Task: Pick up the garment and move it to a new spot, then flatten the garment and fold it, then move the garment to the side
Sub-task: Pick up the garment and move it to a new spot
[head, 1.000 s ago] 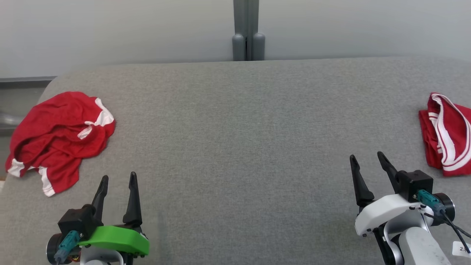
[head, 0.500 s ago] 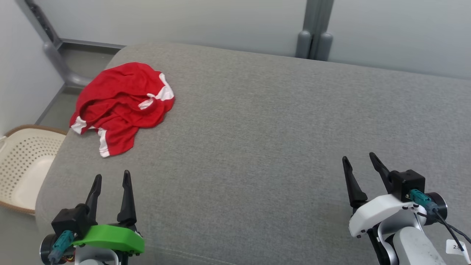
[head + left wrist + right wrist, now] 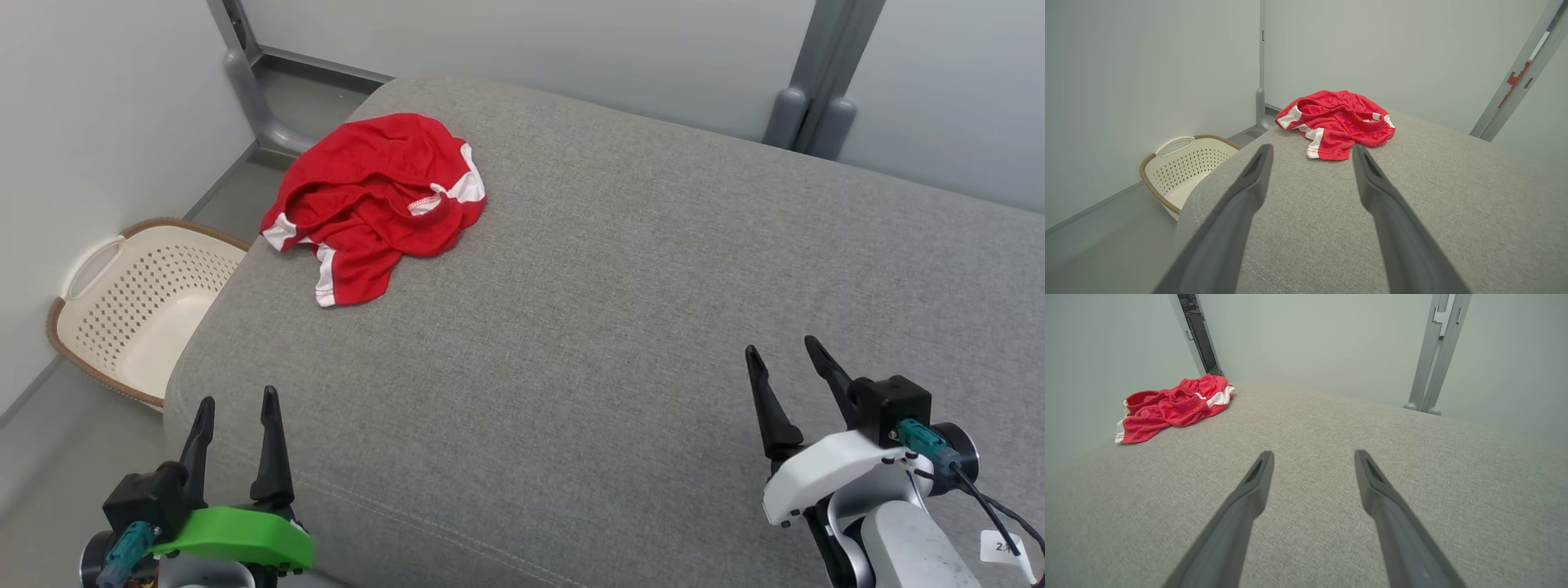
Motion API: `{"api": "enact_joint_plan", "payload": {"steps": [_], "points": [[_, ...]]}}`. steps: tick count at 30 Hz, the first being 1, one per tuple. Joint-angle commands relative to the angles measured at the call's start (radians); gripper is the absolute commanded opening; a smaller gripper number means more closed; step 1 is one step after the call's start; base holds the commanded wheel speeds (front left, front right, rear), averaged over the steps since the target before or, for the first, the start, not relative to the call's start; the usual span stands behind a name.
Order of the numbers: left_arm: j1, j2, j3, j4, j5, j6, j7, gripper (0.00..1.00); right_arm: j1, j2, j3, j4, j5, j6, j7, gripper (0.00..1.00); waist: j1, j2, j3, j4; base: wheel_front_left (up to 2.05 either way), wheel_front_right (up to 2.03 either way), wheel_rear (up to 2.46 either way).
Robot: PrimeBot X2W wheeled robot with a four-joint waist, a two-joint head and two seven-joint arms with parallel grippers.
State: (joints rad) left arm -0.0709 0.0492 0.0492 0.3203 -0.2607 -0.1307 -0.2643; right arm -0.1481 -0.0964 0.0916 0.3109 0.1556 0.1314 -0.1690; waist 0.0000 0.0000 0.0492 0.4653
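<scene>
Starting at the left gripper [image 3: 235, 396], its two long dark fingers are seen spread apart and empty. They are held over the near left corner of the bench [image 3: 588, 327], and the green-cased wrist sits just off the rounded near edge. The garment [image 3: 375, 188] lies straight ahead of this gripper and well apart from it, at the far left corner of the bench. In the left wrist view it is framed just beyond the two fingertips.

The right gripper [image 3: 780, 345] is positioned over the near right part of the bench, fingers likewise parted and holding nothing. From this gripper the garment lies diagonally across the grey upholstery, far off to the left.

The garment is identified as a pair of red shorts with white panels at the leg hems. It is crumpled into a loose heap, with a gathered elastic waistband folded across the top. One white-edged leg is extended toward the near edge, and a white cuff reaches the left edge of the bench.

A cream perforated basket [image 3: 122, 302] with a brown woven rim stands on the floor beside the left edge of the bench, against the pale wall. It is touched by neither gripper.
</scene>
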Motion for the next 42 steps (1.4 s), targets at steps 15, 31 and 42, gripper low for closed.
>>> {"api": "enact_joint_plan", "payload": {"steps": [15,31,42], "points": [[-0.215,0.004,0.014,0.129,-0.007,0.024,0.001,1.00,-0.047,-0.031,0.015,-0.050,-0.006,-0.001,0.029,1.00,0.0000,0.0000,0.105,-0.045,0.00,0.00,0.00],[-0.752,0.129,0.153,0.557,-0.191,0.055,0.258,1.00,-0.182,-0.118,0.128,-0.266,-0.024,-0.001,0.140,1.00,0.0000,0.0000,0.409,-0.292,0.00,0.00,0.00],[-0.883,0.213,0.201,0.674,-0.242,0.130,0.403,1.00,-0.199,-0.140,0.152,-0.348,-0.027,-0.001,0.168,1.00,0.0000,0.0000,0.526,-0.417,0.00,0.00,0.00]]}}
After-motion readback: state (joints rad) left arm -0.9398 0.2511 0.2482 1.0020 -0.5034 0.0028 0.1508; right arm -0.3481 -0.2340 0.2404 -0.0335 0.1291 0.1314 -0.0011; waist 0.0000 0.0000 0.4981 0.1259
